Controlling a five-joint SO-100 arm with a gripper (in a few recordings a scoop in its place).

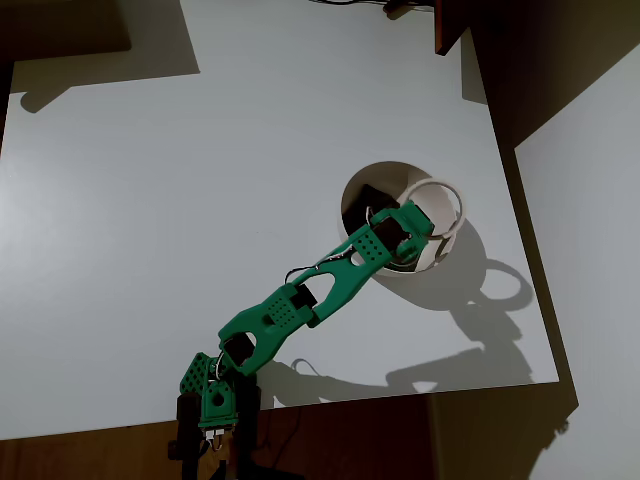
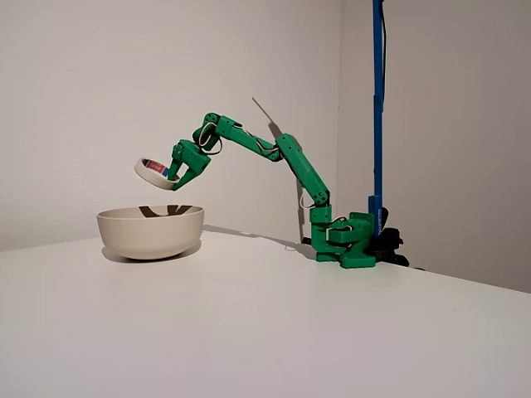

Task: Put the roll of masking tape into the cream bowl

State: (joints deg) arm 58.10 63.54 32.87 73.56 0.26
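Observation:
In the fixed view the roll of masking tape (image 2: 153,175), an off-white ring with red marks inside, hangs tilted in the air a little above the cream bowl (image 2: 150,230). My green gripper (image 2: 172,173) is shut on the ring's right side. From overhead, the roll of masking tape (image 1: 459,203) lies over the right part of the cream bowl (image 1: 384,174), with the gripper (image 1: 411,226) holding its near edge. A dark square pad (image 1: 362,203) shows inside the bowl, partly under the arm.
The arm's base (image 2: 346,242) stands at the table's near edge in the overhead view. A blue pole (image 2: 377,99) rises behind the base. The white table (image 1: 200,200) ends just right of the bowl (image 1: 520,250). A brown object (image 1: 450,25) overhangs the far right corner.

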